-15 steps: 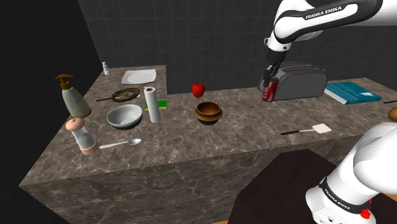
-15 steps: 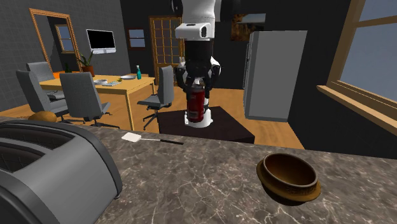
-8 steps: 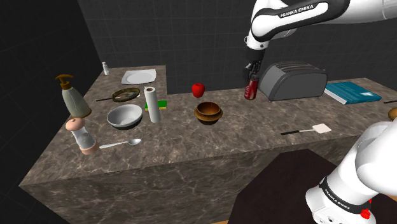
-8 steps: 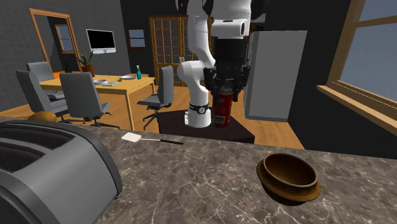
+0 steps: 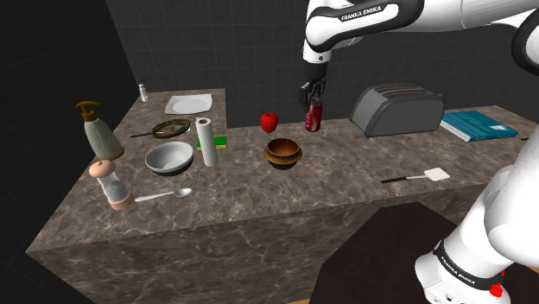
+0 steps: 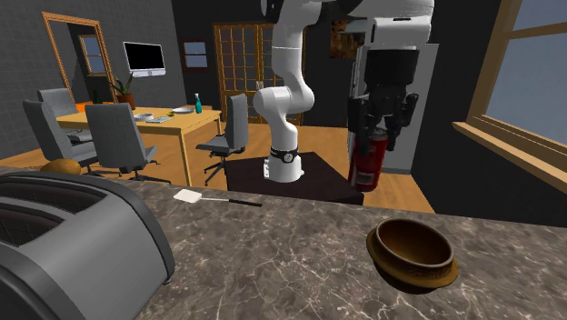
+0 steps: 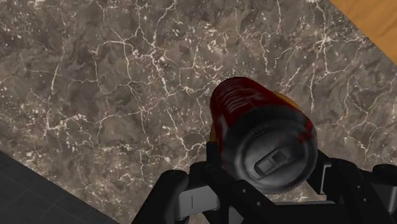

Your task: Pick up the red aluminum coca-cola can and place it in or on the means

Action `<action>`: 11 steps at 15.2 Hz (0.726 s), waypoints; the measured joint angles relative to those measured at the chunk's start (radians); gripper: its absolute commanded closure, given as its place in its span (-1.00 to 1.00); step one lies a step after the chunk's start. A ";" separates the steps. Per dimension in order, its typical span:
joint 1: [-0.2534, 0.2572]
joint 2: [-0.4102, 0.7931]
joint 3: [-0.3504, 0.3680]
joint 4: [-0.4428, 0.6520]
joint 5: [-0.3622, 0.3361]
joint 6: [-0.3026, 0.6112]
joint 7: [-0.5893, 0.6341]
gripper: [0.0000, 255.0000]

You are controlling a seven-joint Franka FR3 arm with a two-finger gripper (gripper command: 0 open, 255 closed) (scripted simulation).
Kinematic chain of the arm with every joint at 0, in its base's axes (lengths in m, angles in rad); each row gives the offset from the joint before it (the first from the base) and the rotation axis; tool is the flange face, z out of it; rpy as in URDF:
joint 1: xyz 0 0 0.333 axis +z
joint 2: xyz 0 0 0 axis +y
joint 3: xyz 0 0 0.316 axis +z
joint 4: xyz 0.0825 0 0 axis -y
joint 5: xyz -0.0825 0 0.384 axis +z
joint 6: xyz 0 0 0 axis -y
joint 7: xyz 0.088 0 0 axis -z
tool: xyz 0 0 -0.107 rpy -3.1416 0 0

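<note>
Above the marbled counter [image 5: 345,177], jaws clamped on red can [image 5: 313,119], seemingly upright, dark tiled wall [image 5: 233,52] behind.

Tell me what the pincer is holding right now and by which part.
The black pincer clasps the red cylindrical can by its upper sides, near the top.
</note>
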 measured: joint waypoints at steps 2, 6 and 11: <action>0.015 0.051 0.014 0.070 0.007 -0.019 0.029 1.00; 0.045 0.198 0.040 0.273 0.021 -0.076 0.087 1.00; 0.054 0.255 0.048 0.306 0.026 -0.053 0.103 1.00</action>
